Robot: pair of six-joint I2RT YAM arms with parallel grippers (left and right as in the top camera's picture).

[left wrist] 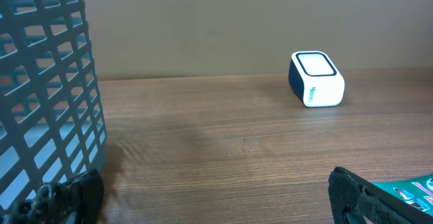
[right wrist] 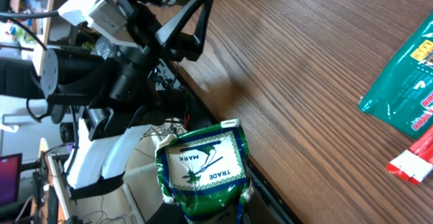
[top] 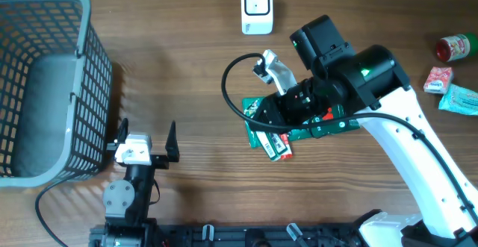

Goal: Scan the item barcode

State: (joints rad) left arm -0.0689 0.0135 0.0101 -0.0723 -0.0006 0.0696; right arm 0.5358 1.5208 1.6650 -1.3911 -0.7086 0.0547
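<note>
The right arm (top: 418, 142) is a smooth white curved shell ending in bulky black joint housings (top: 351, 72), one carrying a small green light (top: 366, 73). A thin black cable (top: 225, 90) loops out beside its silvery-white wrist piece (top: 275, 69). The left arm (top: 138, 176) is black with a grey round joint (top: 119, 196), a white block (top: 134, 151) at its wrist, and a left pincer (top: 147, 131) of two black tapered fingers (top: 172, 139).

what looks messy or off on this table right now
Nothing is spilled or broken. The flat packets at mid-table lie overlapped and askew in a loose pile rather than side by side. The green pouch, held off the table, looks crumpled along its edges. The scanner stands upright and clear of both.
</note>
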